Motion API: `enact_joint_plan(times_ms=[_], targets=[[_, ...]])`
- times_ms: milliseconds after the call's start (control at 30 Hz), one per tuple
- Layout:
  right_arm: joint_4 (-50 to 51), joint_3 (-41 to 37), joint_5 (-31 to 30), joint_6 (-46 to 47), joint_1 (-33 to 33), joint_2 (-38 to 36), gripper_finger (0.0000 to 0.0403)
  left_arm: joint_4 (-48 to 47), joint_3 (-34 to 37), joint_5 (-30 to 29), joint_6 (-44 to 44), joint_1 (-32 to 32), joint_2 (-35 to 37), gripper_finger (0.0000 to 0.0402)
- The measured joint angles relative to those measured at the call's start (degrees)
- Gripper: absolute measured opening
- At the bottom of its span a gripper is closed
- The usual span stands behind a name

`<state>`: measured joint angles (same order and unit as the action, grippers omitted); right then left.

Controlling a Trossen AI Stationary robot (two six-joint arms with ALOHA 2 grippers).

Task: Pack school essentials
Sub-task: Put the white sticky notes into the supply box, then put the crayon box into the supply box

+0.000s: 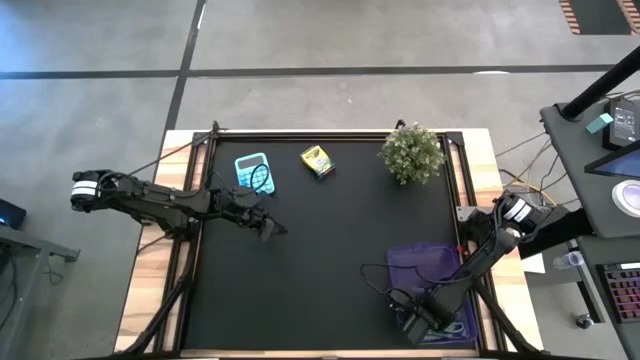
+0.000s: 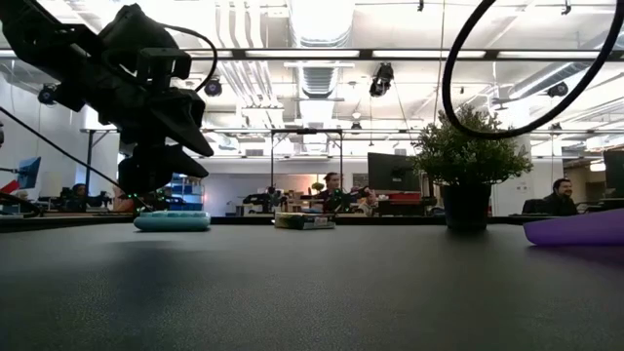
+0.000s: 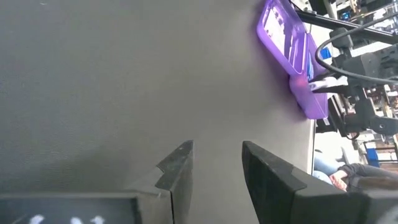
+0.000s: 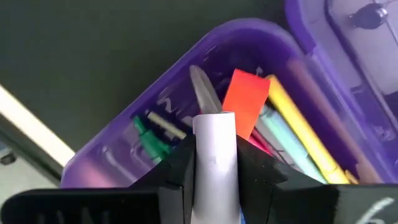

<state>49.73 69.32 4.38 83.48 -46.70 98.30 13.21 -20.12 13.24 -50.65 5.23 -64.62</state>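
The translucent purple case lies open at the table's near right. In the right wrist view it holds an orange eraser, a scissors blade, a yellow pen and green pieces. My right gripper hangs just above the case, shut on a white round stick. The yellow crayon box lies flat at the table's far middle. My left gripper stands open over bare mat at the left, with nothing between its fingers. My right gripper pinches the white stick's round sides between its two fingers, coming from above and pointing steeply down. The stick's free end juts past the fingertips toward the case. The stick is lifted clear of the case's contents.
A teal flat thing like a calculator lies at the far left, close to my left gripper. A potted green plant stands at the far right. The middle of the black mat is bare. People sit in the room beyond the table.
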Motion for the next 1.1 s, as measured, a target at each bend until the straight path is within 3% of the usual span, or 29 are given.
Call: enact_joint_plan(times_ms=[200, 600, 833, 1100], targets=[[-0.24, -1.21, -0.83, 0.48, 0.25, 0.02, 0.0097, 0.09, 0.0, -0.08, -0.09, 0.0, 0.0, 0.0118], [1.38, 0.72, 0.61, -1.03, 0.37, -1.3, 0.0225, 3.77, 0.0, -0.47, -1.73, 0.0, 0.0, 0.0118], [9.42, 3.15, 0.06, -0.6, 0.65, -5.69, 0.027, 13.68, -0.72, -11.55, -1.42, 0.03, -0.02, 0.0118], [13.34, 3.52, -11.67, -0.92, 2.74, -13.14, 0.0283, 15.11, -2.63, -16.68, 1.99, 2.38, -1.69, 0.0118]])
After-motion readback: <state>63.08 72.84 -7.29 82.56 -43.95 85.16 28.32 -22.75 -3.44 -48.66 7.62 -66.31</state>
